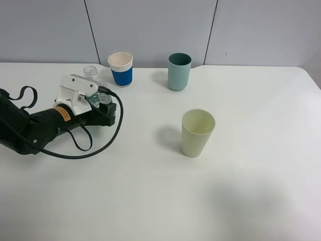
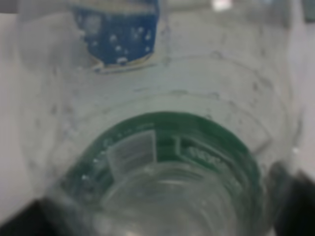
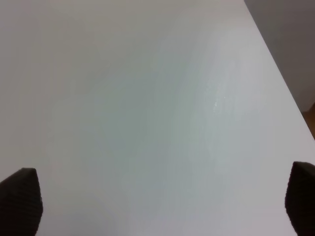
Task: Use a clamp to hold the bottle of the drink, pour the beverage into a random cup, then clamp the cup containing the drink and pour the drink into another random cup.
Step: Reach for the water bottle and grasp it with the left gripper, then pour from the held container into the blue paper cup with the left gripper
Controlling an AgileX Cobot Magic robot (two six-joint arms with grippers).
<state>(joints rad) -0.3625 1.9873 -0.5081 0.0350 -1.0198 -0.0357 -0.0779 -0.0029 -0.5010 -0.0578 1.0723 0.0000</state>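
Note:
The clear bottle [image 1: 91, 72] with its green label band stands at the back left of the table, between the fingers of my left gripper [image 1: 102, 103]. In the left wrist view the bottle [image 2: 172, 147] fills the picture, and the black fingers [image 2: 295, 196] press against its sides. The beverage is too clear to make out. The pale yellow-green cup [image 1: 197, 133] stands upright in the middle of the table. The teal cup [image 1: 179, 71] stands upright behind it. My right gripper [image 3: 162, 201] hangs open over bare table and is out of the high view.
A blue-banded white paper cup [image 1: 121, 69] stands just right of the bottle, close to the left gripper. The left arm's black cable [image 1: 100, 145] loops over the white table [image 1: 241, 201]. A grey wall runs behind the table's far edge.

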